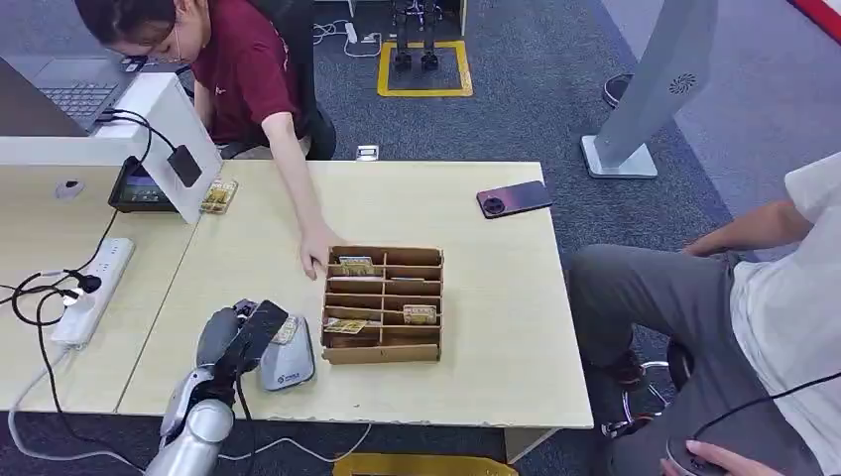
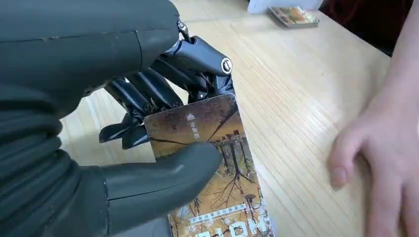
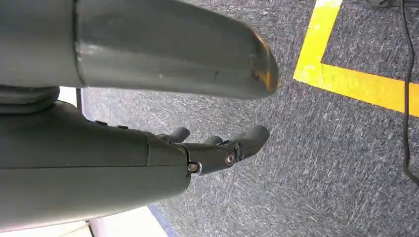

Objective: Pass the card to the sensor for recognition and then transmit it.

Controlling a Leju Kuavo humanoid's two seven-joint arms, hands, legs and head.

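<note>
Left hand (image 2: pixel 99 148) pinches card (image 2: pixel 207 163) just over sensor (image 1: pixel 288 365); best lowered flat, steady. Right hand (image 3: pixel 217 148) hangs empty, fingers loosely apart.

Card (image 2: pixel 217 163) printed in ochre with dark bare trees (white lettering); table (image 1: pixel 476 238) pale wood-grain.

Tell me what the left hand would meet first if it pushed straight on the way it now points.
Probably the sensor: the left hand holds the card right over it. Beyond stands the cardboard organizer. Depth is unclear.
</note>
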